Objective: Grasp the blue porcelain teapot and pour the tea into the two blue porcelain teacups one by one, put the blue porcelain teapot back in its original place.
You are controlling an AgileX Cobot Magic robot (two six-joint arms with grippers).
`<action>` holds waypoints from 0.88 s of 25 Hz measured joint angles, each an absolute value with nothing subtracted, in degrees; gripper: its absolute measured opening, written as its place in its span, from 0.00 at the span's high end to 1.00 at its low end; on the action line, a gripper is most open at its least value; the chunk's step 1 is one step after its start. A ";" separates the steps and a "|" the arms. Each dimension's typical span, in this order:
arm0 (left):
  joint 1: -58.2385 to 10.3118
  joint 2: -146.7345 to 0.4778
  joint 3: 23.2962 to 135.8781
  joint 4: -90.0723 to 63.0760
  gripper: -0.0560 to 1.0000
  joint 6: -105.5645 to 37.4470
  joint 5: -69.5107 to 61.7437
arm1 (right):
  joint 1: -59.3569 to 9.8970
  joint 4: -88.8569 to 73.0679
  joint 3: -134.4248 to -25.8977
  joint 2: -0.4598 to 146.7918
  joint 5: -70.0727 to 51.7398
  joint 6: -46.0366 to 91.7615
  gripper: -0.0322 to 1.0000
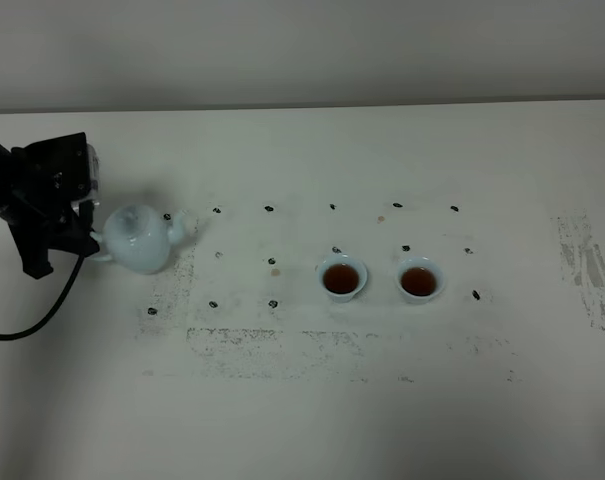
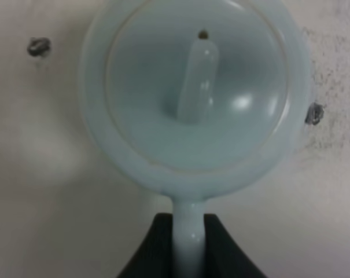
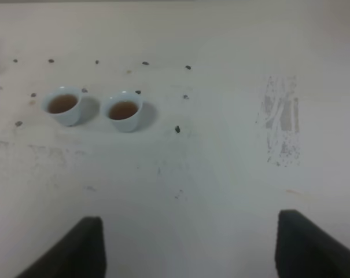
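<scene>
The jaws of the left gripper [image 2: 189, 243] are pinched on the loop handle of the blue porcelain teapot [image 2: 192, 92], which stands upright on the white table [image 1: 302, 420] at its left side, spout toward the cups. The right gripper [image 3: 189, 246] has its jaws spread wide, holding nothing. The two blue porcelain teacups [image 1: 341, 278] [image 1: 419, 279] stand side by side near the middle, well apart from the teapot, both with brown tea inside.

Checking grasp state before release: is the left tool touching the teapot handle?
Touching. In the left wrist view the left tool has its dark fingers flush against both sides of the blue porcelain teapot handle, with no gap.
</scene>
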State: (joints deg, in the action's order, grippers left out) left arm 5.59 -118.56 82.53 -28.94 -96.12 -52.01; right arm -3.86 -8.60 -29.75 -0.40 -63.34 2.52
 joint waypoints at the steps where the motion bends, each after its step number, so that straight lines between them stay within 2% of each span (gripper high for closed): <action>1: 5.24 -118.49 83.11 -28.60 0.94 -95.67 -52.41 | -3.86 -8.60 -29.75 -0.40 -63.34 2.52 0.40; 9: 0.72 -118.65 83.84 -23.26 0.94 -93.17 -52.60 | -3.86 -8.60 -29.75 -0.40 -63.34 2.52 0.40; 22: 1.46 -118.65 83.84 -22.42 0.94 -92.17 -52.45 | -3.86 -8.60 -29.75 -0.40 -63.34 2.52 0.40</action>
State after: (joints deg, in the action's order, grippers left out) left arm 1.46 -118.65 83.84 -22.42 -92.17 -52.45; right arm -3.86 -8.60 -29.75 -0.40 -63.34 2.52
